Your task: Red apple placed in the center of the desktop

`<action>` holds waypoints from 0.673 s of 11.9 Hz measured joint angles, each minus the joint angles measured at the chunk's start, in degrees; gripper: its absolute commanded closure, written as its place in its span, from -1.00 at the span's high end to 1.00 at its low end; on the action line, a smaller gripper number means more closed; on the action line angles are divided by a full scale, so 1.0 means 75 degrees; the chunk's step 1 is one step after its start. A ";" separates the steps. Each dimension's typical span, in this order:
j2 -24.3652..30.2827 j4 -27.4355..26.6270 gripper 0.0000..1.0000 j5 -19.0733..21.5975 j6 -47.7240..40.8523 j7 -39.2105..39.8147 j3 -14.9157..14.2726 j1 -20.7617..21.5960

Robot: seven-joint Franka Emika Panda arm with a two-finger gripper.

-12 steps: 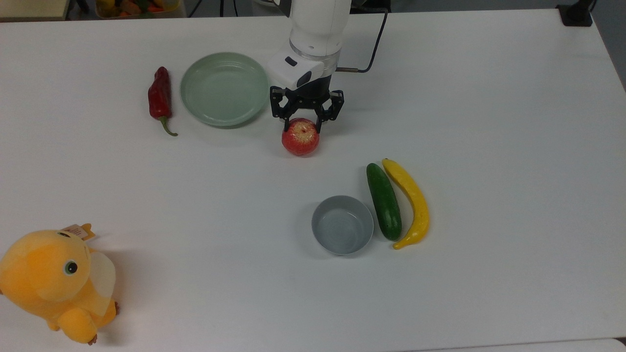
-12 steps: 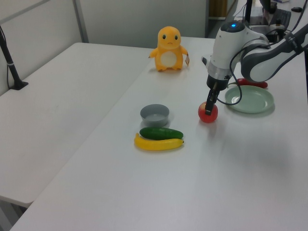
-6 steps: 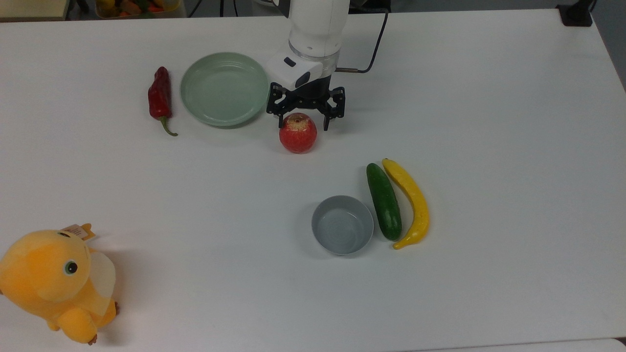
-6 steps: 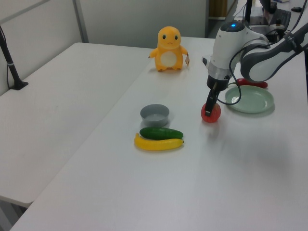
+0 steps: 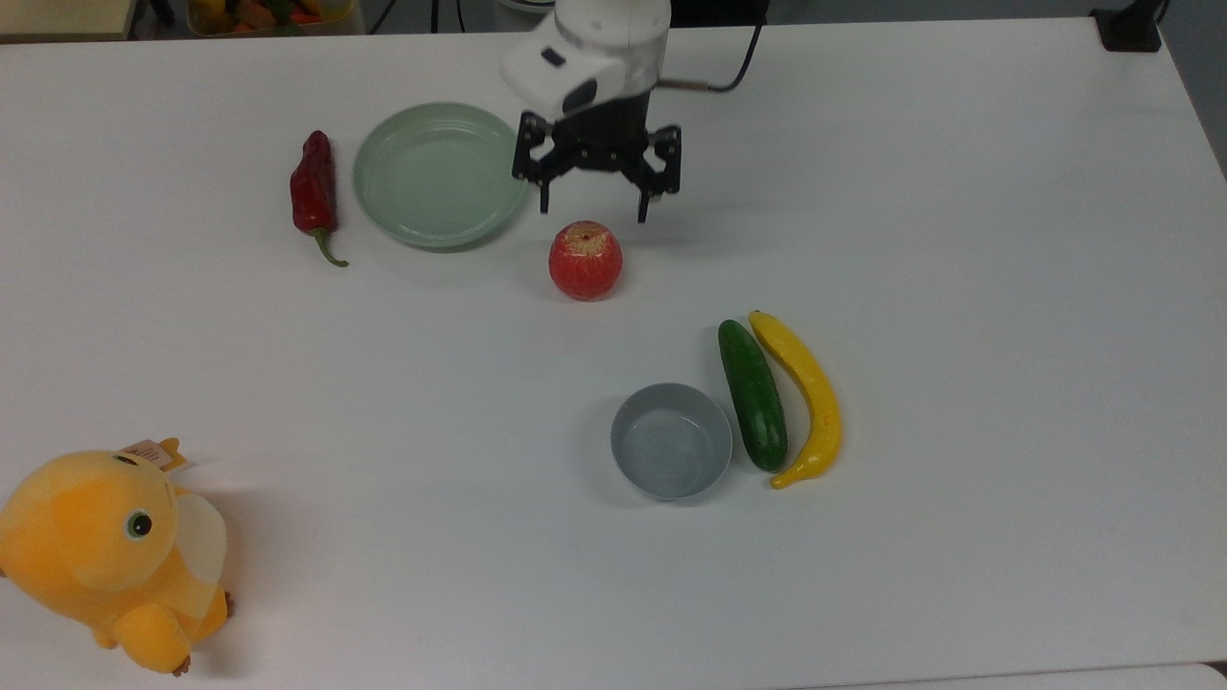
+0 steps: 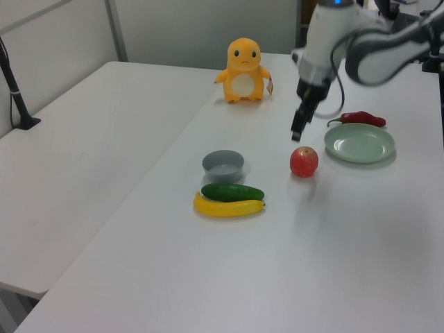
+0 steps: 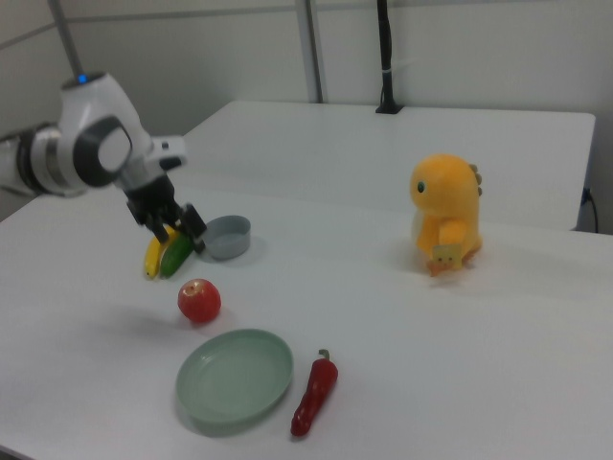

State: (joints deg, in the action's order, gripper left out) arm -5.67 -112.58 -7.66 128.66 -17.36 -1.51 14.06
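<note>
While pincer point(image 5: 594, 206) hovers open, red apple point(image 5: 586, 261) on desktop point(image 5: 959, 287), prob. untouched

A pale green plate point(image 5: 439, 174) lies empty, with a dark-red chili pepper point(image 5: 313, 189) just beside it on the top view's left (stem end pointing toward the bottom of the top view). Lower down, a grey bowl point(image 5: 671, 441) stands empty; a green cucumber point(image 5: 752, 394) lies just beside it, and a yellow banana point(image 5: 805, 395) lies against the cucumber. An orange plush toy point(image 5: 105, 554) sits well apart in the top view's lower left corner.
</note>
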 measured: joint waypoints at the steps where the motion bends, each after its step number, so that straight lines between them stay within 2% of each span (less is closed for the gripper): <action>1: 0.0182 0.0499 1.00 0.0166 -0.0772 0.0000 0.0000 -0.0003; 4: 0.0536 0.1803 1.00 0.0588 -0.2634 0.0000 -0.0045 -0.0084; 8: 0.0626 0.2510 1.00 0.1262 -0.3864 0.0176 -0.0237 -0.0410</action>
State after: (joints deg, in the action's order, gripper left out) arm -0.97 -93.76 1.80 99.68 -16.04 -3.29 10.98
